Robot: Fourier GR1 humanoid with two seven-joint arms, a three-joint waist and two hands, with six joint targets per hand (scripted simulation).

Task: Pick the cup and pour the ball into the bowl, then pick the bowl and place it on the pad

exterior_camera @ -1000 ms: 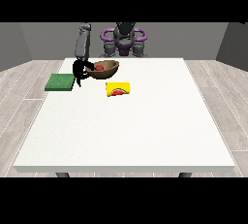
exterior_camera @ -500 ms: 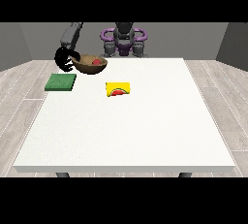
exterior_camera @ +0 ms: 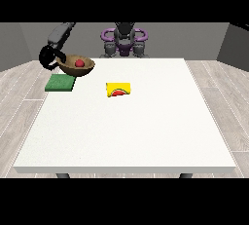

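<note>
At the upper left of the frame, the black hand at the view's left curls its fingers round the rim of the brown round bowl, held above the flat green square pad. A small red ball lies inside the bowl. Right of them, a yellow cup lies tipped on the white table

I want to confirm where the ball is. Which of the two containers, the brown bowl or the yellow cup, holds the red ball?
The brown bowl, carried above the green pad, holds the red ball. The yellow cup lies alone on the table.
</note>
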